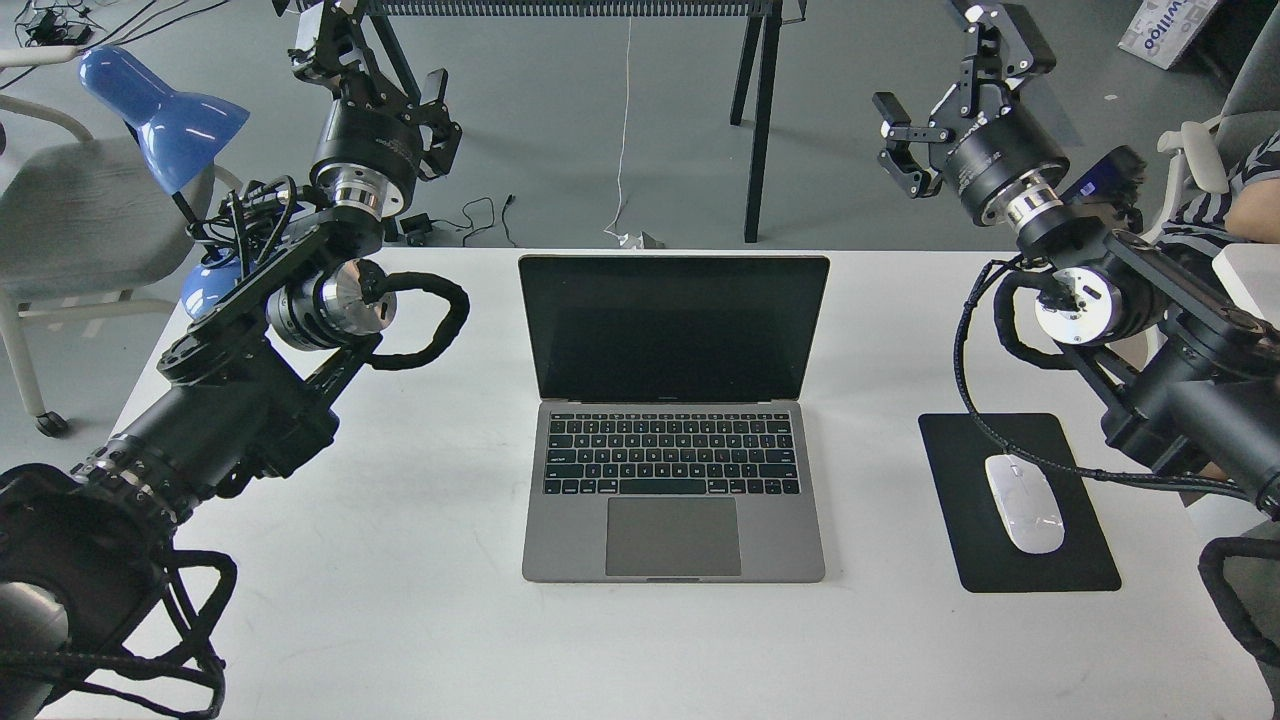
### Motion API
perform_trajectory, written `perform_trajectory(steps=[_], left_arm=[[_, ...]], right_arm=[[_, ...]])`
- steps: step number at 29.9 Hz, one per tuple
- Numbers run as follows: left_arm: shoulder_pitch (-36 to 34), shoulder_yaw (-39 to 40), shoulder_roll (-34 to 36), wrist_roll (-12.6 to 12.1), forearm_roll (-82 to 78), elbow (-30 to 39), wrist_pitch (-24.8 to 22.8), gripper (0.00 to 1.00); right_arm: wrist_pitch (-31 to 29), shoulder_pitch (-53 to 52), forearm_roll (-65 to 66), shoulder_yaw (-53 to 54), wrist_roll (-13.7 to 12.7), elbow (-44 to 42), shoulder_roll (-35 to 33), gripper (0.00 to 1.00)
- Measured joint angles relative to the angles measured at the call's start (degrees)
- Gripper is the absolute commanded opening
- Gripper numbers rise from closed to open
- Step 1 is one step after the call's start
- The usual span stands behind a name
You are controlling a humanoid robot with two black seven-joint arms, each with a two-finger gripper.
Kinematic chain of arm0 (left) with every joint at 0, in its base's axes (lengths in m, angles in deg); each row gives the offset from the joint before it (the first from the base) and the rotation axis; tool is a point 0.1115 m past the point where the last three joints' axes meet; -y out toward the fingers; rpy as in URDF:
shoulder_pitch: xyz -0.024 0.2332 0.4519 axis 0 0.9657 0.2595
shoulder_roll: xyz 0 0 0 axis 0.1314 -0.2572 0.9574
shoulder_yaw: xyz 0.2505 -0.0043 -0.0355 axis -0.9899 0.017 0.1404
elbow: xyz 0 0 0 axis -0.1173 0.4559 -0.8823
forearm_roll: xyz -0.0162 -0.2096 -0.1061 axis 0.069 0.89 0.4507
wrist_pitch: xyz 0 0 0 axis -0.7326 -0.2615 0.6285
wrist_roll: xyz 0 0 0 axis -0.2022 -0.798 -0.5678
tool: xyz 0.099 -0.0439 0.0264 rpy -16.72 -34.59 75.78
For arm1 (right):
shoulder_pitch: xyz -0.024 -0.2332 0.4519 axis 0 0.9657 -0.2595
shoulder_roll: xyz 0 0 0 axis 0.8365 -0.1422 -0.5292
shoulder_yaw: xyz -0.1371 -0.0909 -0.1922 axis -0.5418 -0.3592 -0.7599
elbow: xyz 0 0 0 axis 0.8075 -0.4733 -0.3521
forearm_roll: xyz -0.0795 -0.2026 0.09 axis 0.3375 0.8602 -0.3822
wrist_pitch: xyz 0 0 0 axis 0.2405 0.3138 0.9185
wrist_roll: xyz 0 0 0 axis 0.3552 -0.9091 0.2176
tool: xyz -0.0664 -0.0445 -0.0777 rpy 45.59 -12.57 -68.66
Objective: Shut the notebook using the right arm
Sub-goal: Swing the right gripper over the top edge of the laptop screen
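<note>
The notebook stands open in the middle of the white table, black screen upright and facing me, keyboard and trackpad toward me. My right gripper is open and empty, raised above and beyond the table's back edge, to the upper right of the screen's top right corner and well apart from it. My left gripper is open and empty, raised at the back left, apart from the notebook.
A black mouse pad with a white mouse lies right of the notebook under my right arm. A blue desk lamp and a grey chair stand at the far left. A black table's legs stand behind. A person's arm shows at the right edge.
</note>
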Motion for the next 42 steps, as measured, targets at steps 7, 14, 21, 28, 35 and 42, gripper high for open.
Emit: perform_trajectory(steps=[7,14,21,28,35,42], left_arm=[[0.0,0.0,0.0,0.0,0.0,0.0,0.0,1.00],[0.0,0.0,0.0,0.0,0.0,0.0,0.0,1.00],[0.0,0.0,0.0,0.0,0.0,0.0,0.0,1.00],[0.0,0.0,0.0,0.0,0.1,0.0,0.0,1.00],[0.0,0.0,0.0,0.0,0.1,0.0,0.0,1.00],[0.0,0.0,0.0,0.0,0.1,0.0,0.0,1.00]], right_arm=[[1.6,-11.3,0.9,-18.7,-0.4,-4.4,0.8,1.00],[1.8,-16.8,4.4,-32.7,-0.7,-15.3,9.0,1.00],[0.9,-17.0,8.6,-42.0,-0.7,-27.9,19.2,1.00],[-1.6,-16.1,8.7,-46.2,-0.7,-30.7,20.3,1.00],[-5.8,-15.3,8.4,-46.3,-0.7,-30.3,20.3,1.00],[-9.1,-15.3,8.4,-45.8,-0.7,-30.1,20.3,1.00]])
